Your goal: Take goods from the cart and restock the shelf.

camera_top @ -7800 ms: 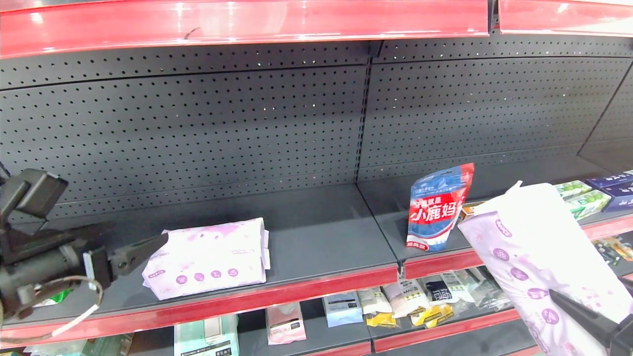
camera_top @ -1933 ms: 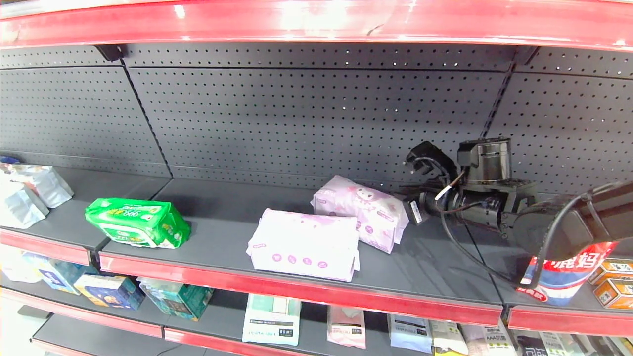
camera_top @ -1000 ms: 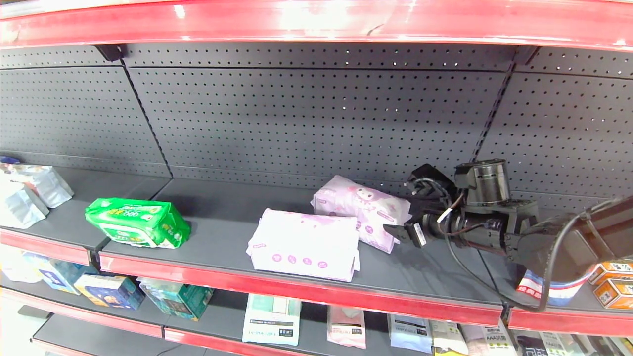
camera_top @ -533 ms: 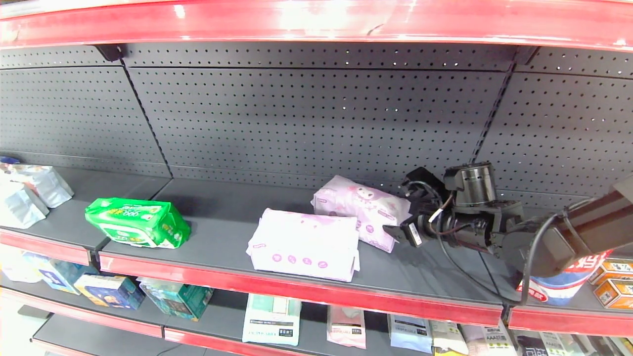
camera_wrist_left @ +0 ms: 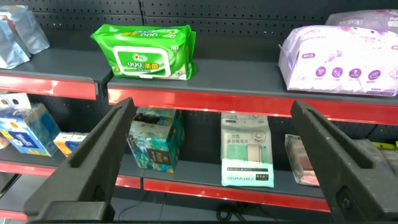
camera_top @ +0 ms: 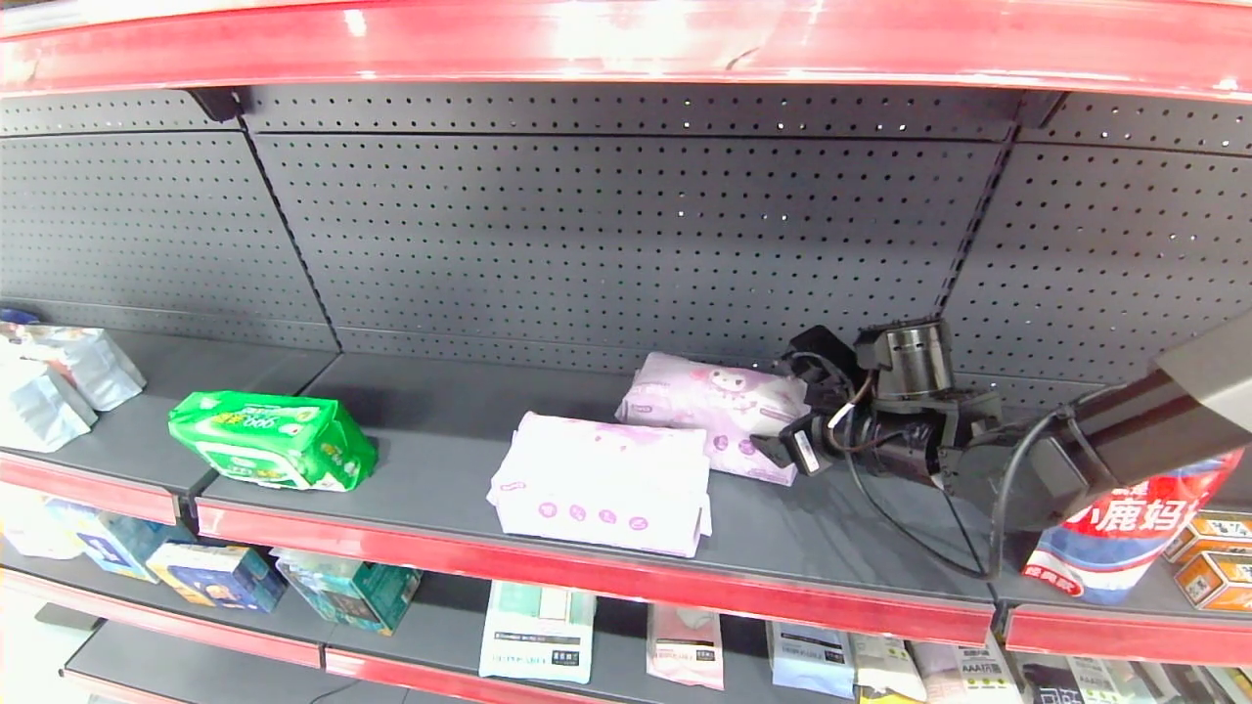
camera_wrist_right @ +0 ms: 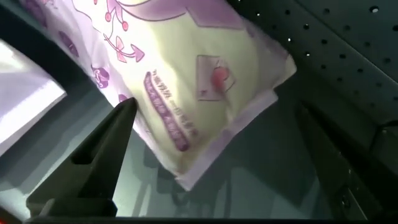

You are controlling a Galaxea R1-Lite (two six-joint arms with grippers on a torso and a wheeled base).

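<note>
Two pale purple packs lie on the dark shelf (camera_top: 440, 440). The front pack (camera_top: 602, 484) lies near the red edge, and the rear pack (camera_top: 719, 406) lies behind it near the pegboard. My right gripper (camera_top: 782, 448) is open at the rear pack's right end, low over the shelf. In the right wrist view that rear pack (camera_wrist_right: 186, 81) lies just ahead of the right gripper (camera_wrist_right: 214, 106), between its spread fingers. My left gripper (camera_wrist_left: 211, 106) is open with nothing in it, below and in front of the shelf, facing a green pack (camera_wrist_left: 144, 51) and the front purple pack (camera_wrist_left: 339, 62).
The green pack (camera_top: 269, 440) lies at the shelf's left part. Silver bags (camera_top: 59, 381) stand further left. A red and blue pouch (camera_top: 1125, 533) and small boxes (camera_top: 1208, 567) stand to the right. The lower shelves (camera_top: 548, 636) hold several goods. Bare shelf lies between the green and purple packs.
Since the oldest frame the head view has shifted left and my right gripper has let go of its purple pack. In the last second it moved left and nudged the rear pack toward the back.
</note>
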